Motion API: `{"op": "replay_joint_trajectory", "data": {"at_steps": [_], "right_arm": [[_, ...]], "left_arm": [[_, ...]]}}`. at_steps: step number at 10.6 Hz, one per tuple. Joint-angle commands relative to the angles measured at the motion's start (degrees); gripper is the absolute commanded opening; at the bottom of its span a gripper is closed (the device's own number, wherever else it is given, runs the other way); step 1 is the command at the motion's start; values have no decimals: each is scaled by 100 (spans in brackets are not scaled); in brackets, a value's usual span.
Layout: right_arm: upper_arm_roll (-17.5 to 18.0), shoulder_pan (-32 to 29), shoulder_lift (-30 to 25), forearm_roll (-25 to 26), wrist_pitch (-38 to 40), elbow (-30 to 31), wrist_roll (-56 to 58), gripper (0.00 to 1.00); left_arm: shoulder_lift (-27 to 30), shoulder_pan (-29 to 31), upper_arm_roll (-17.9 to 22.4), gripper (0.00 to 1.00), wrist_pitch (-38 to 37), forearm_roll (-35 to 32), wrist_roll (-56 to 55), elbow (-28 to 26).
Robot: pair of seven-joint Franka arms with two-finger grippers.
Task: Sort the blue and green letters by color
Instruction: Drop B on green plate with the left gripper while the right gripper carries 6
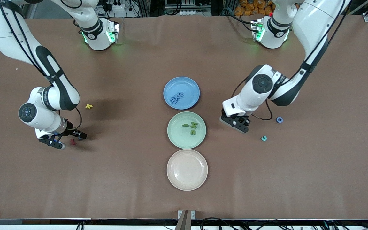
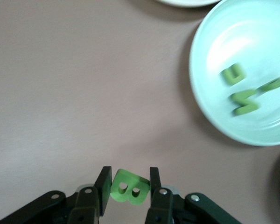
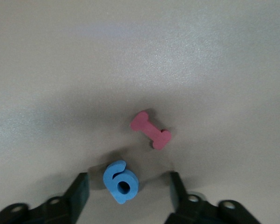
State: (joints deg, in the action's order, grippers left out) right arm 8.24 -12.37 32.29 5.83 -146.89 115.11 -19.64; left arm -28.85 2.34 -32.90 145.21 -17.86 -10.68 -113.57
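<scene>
My left gripper (image 2: 129, 179) is shut on an olive-green letter B (image 2: 129, 189) and holds it over bare table beside the green plate (image 2: 214, 56), toward the left arm's end; it is hidden in the front view (image 1: 239, 125). The green plate (image 1: 179, 137) holds three green letters (image 1: 192, 128). The blue plate (image 1: 188, 86) holds blue letters (image 1: 176, 97). My right gripper (image 3: 128, 179) is open, low over the table, with a blue 6 (image 3: 120, 182) lying between its fingers, untouched. Its place in the front view (image 1: 68, 140) is toward the right arm's end.
A red letter (image 3: 150, 130) lies close to the blue 6. A yellow letter (image 1: 89, 106) lies farther from the camera. A blue ring letter (image 1: 279, 119) and a teal C (image 1: 263, 138) lie toward the left arm's end. An empty pale plate (image 1: 187, 169) sits nearest the camera.
</scene>
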Motion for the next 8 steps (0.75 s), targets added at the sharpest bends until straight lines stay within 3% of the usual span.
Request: {"op": "replay_joint_trajectory", "data": {"at_steps": [1,3,4,6,7,8], "right_arm": [[-42,42,75,59,-94,-24,-58,30],[-41,59,136,76,-173,-24,4,9],[-50,68,154,67,-243,-15,4,6],[-42,77,111,67,-183,-41,-5,3],[-41,147,58,59,-147,-111,-40,1],[-41,191,-73,24,-8,-129,-40,1]], "left_arm": [[-523,-776,38,13,-537,169,-1204,966],[-892,-1242,47,14,-555,142,-2153,1536],[-1059,-1479,90,15,-556,160,-2445,1783],[-1419,-1936,309,28,-556,168,-2841,2319],[-1499,-2243,519,49,-556,177,-3122,2539],[-1500,-2464,730,84,-547,186,-3290,2646]]}}
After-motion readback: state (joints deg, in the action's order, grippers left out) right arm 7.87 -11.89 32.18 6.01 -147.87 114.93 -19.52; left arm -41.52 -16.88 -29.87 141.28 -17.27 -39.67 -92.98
